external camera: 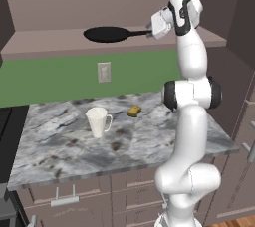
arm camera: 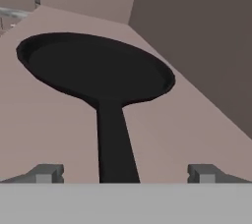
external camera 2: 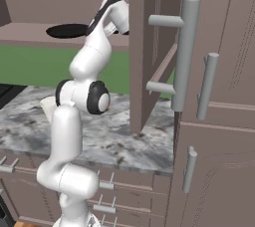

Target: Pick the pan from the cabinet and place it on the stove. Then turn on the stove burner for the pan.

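Grey marbled countertop [external camera: 74, 146] is holding a white mug [external camera: 98, 121] and a small yellow sponge [external camera: 133, 111]. Above, the two-finger gripper [arm camera: 125, 173] is spreading wide, straddling the long handle of the flat black frying pan [arm camera: 96, 68], which is sitting on the mauve-brown cabinet [arm camera: 44, 125] shelf.

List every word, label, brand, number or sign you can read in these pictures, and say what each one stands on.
None: no readable text on the pan, the white mug, the wall outlet, the cabinet door or the marble counter.
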Robot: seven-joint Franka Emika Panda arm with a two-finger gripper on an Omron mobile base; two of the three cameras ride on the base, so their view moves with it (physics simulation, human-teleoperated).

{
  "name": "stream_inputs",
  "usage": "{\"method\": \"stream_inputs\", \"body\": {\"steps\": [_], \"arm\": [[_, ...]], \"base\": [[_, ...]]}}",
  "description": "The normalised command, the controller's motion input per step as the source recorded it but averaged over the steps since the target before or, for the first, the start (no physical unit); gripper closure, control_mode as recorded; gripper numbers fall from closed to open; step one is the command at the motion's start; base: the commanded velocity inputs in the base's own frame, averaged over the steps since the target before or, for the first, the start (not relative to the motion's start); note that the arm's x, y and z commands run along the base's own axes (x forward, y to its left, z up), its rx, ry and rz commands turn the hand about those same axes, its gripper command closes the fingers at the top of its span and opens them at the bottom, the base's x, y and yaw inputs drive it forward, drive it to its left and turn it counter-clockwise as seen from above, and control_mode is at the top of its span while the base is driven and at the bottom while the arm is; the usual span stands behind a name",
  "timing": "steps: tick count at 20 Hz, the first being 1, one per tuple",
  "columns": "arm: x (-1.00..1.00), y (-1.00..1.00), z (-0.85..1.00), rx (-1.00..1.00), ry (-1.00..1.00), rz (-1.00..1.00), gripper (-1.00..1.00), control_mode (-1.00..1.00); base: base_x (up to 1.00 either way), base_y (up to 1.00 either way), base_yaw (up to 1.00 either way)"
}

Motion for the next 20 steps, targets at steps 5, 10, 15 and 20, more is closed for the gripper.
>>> {"method": "stream_inputs", "body": {"steps": [5,10,15,20], "arm": [[0.28,0.0,-0.04,-0.03,0.01,0.03,-1.0,-1.0],[0.17,0.0,-0.13,-0.04,0.07,0.08,-1.0,-1.0],[0.04,0.0,-0.21,-0.05,0.06,0.08,-1.0,-1.0],[0.0,0.0,-0.25,-0.06,0.01,0.06,-1.0,-1.0]], "base": [[0.0,0.0,0.0],[0.0,0.0,0.0],[0.0,0.0,0.0],[0.0,0.0,0.0]]}}
